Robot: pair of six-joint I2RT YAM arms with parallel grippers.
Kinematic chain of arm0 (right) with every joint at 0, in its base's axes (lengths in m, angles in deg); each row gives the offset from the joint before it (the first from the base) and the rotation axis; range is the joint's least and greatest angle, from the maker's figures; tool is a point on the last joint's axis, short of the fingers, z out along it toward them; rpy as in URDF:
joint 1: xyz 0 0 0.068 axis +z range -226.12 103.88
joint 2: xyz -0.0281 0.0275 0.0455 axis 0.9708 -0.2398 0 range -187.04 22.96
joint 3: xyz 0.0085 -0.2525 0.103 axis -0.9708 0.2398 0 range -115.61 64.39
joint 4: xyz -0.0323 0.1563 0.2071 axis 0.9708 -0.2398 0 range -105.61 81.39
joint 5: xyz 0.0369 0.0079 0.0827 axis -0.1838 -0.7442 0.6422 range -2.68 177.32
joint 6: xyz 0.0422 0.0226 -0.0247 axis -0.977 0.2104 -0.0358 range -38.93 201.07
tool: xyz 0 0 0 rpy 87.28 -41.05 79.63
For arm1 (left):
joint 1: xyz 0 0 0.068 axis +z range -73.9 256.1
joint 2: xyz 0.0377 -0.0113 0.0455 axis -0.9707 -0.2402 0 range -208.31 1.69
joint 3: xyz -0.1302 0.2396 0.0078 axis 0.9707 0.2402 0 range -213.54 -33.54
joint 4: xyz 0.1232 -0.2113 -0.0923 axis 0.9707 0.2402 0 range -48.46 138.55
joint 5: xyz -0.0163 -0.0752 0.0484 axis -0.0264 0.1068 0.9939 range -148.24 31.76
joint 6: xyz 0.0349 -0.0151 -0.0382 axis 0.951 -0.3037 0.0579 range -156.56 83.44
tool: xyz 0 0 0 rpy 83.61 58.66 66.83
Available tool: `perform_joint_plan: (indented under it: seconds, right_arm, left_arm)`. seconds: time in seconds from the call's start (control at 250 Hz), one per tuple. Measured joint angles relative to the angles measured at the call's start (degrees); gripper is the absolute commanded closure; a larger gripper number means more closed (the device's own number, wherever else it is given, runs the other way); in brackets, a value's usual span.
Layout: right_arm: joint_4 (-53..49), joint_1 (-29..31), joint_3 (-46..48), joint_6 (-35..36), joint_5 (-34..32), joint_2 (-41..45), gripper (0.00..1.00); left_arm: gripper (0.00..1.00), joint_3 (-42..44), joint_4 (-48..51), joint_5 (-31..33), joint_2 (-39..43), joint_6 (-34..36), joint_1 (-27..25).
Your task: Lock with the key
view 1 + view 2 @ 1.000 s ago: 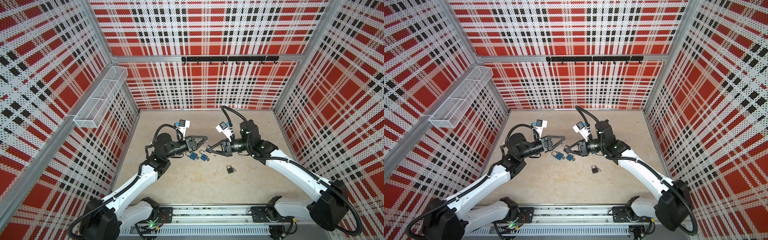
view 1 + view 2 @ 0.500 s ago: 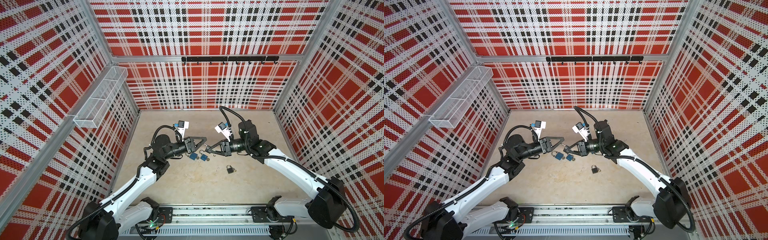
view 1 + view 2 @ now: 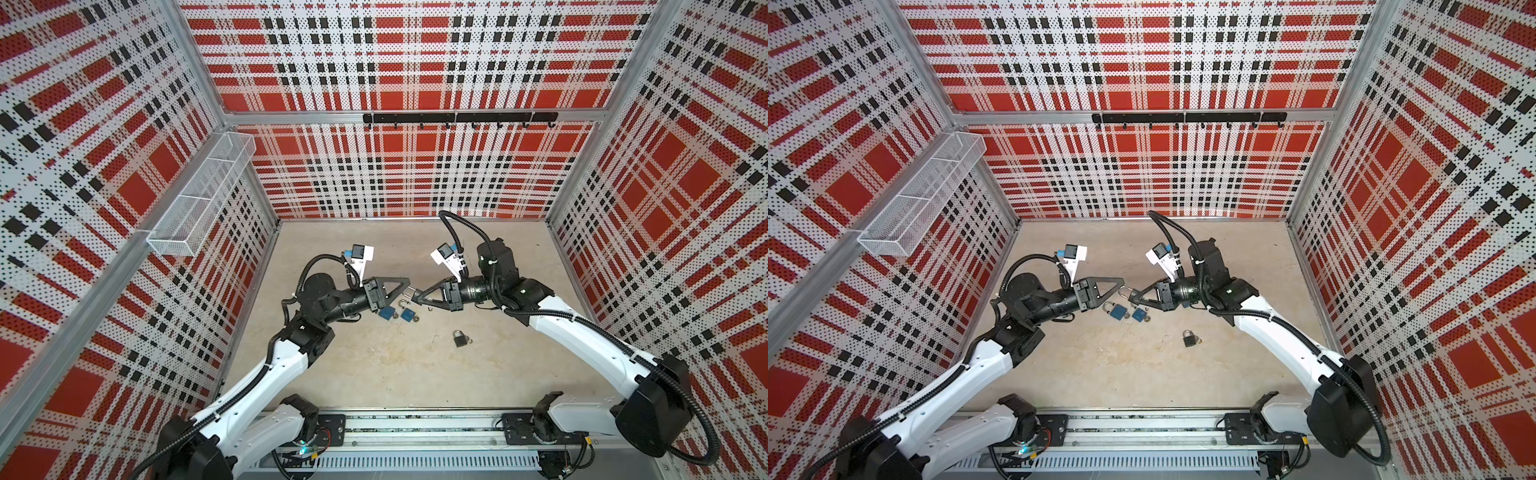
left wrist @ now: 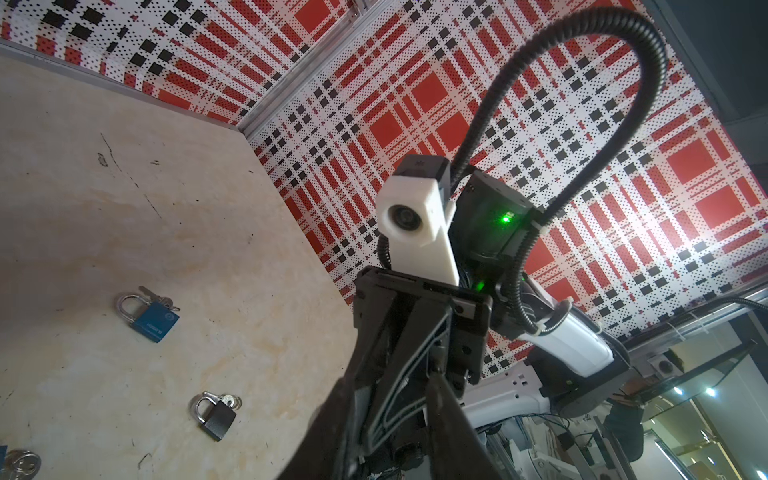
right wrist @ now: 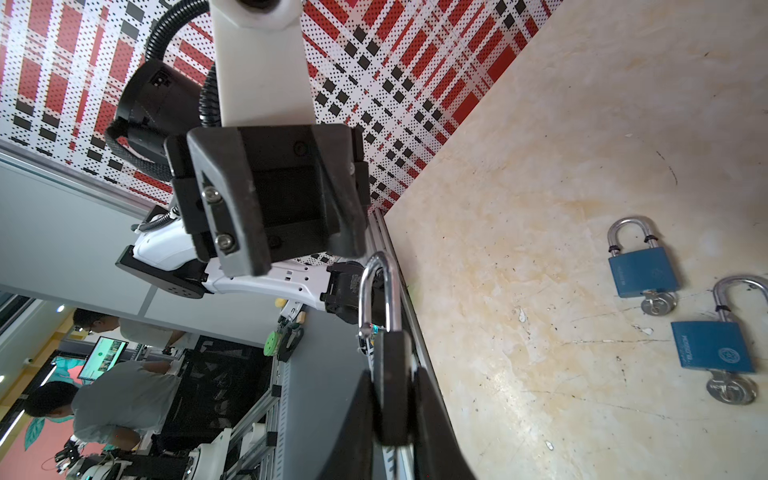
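Starting left: your left gripper [image 3: 409,286] stands part open, nothing seen in it. Just right of it the black padlock [image 5: 390,399] sits above the counter [image 3: 374,374], pinched in your right gripper [image 3: 419,295]. It's rigid, slick metal, probably hefty; hold the body, not the shackle [image 5: 374,286].

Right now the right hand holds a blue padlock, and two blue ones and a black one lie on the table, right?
Not quite. The held padlock in the right gripper is black, not blue; the right wrist view shows it. Two blue padlocks and one black padlock do lie on the table.
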Motion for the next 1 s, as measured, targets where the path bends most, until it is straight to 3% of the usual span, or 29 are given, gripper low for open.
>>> perform_joint_plan:
  seconds: [1.0]
  right_arm:
    - [0.7,0.0,-1.1,-0.6,1.8,0.0,1.00]
  left_arm:
    - [0.65,0.4,6.5,-0.7,0.5,3.3,3.4]
